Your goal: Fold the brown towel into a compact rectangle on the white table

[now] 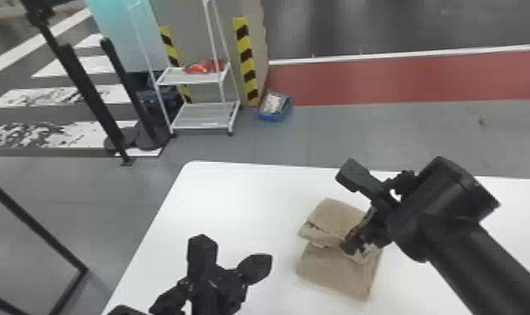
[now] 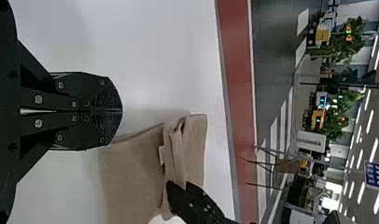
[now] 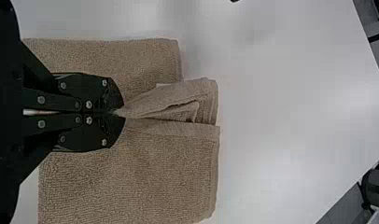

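Head view shows us a brown terry towel (image 1: 335, 272), nubby and roughly rectangular, on the smooth white desk (image 1: 234, 197). It lies beneath our black, flat-fingered right claw (image 1: 348, 247), which pinches a fold. Our matching left claw (image 1: 263, 265) is clenched, empty, beside it. Overlapping layers rumple mid-towel.

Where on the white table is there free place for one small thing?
The table is bare between its far-left corner and the towel, beyond the left gripper. Crowded: the towel itself, its upper layer pinched by the right gripper.
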Robot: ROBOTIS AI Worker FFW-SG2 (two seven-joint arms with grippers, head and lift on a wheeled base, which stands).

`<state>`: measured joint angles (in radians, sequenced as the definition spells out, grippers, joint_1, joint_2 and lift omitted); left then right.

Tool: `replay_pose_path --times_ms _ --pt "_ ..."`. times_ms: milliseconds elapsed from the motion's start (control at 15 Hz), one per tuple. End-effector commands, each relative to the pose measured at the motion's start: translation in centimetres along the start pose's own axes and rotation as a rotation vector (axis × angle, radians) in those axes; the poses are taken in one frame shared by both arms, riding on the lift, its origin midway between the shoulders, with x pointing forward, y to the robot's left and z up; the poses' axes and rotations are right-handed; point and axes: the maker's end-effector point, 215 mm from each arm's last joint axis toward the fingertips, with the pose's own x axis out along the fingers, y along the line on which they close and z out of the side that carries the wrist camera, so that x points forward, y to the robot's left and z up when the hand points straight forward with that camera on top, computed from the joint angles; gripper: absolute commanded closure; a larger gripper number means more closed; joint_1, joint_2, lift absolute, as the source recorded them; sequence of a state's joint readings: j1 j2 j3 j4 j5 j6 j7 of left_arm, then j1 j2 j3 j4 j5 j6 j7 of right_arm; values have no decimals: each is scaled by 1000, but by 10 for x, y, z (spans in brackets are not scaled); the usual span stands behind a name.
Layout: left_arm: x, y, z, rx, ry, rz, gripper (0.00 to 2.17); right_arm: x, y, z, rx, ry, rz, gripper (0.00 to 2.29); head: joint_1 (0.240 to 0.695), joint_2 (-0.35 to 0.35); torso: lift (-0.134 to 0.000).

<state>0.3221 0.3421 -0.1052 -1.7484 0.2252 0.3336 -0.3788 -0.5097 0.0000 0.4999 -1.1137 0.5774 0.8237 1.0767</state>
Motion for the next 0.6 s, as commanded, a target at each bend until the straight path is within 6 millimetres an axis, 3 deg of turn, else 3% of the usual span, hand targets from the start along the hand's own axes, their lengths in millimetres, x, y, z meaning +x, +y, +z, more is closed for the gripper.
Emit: replay_pose_path --times_ms 0,267,533 --pt "15 -30 5 -7 -8 -52 1740 0 -1 -3 5 7 -7 1359 695 200 0" --pt "28 -81 3 -43 -3 -152 1740 3 3 -8 7 12 -3 1359 695 126 0" --pt "41 -101 -9 -44 18 -182 1740 4 4 -7 -3 8 0 1359 695 77 0"
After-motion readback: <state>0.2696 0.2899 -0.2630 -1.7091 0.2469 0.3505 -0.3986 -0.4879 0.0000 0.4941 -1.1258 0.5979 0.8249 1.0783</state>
